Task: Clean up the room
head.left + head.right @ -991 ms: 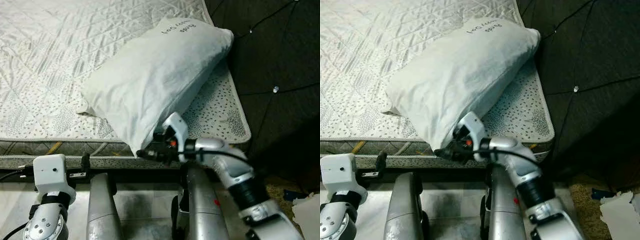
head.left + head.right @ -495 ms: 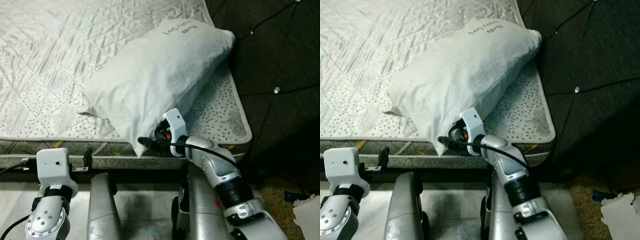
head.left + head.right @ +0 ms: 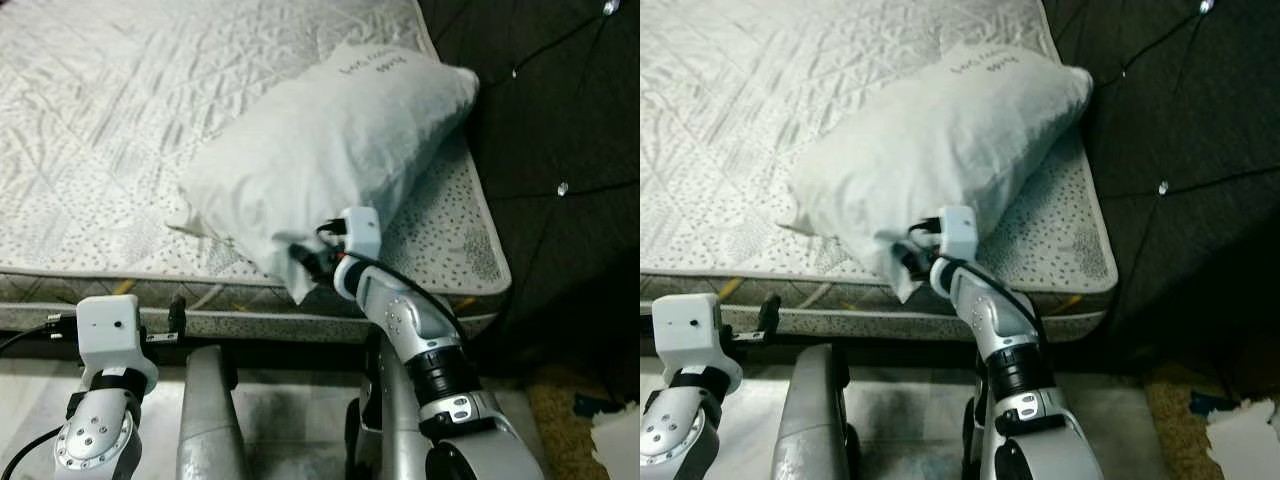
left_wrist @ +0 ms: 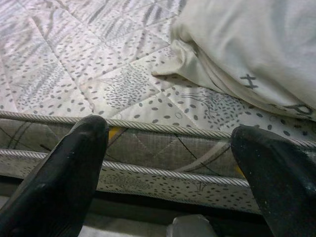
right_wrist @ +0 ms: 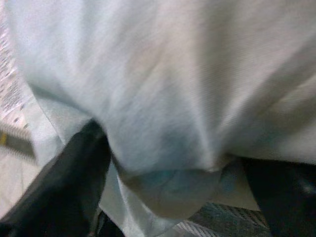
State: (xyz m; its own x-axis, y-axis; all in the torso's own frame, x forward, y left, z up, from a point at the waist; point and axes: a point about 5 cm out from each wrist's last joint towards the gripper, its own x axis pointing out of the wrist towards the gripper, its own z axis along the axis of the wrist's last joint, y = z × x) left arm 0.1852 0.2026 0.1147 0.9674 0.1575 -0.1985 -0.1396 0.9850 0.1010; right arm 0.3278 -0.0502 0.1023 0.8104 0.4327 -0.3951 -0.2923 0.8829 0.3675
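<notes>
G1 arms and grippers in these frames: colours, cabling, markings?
Both arms are silver metal with black joint rings. The right arm has a white wrist housing, a thin black cable looping over it and a small red-orange spot. The left arm ends in a white boxy housing with a dark dot. The left gripper has long matte black fingers.

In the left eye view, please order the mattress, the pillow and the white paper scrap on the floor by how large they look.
1. mattress
2. pillow
3. white paper scrap, cut off by the picture edge, so its full size is unsure

pillow [image 3: 330, 160] — handwriting, illegible
</notes>
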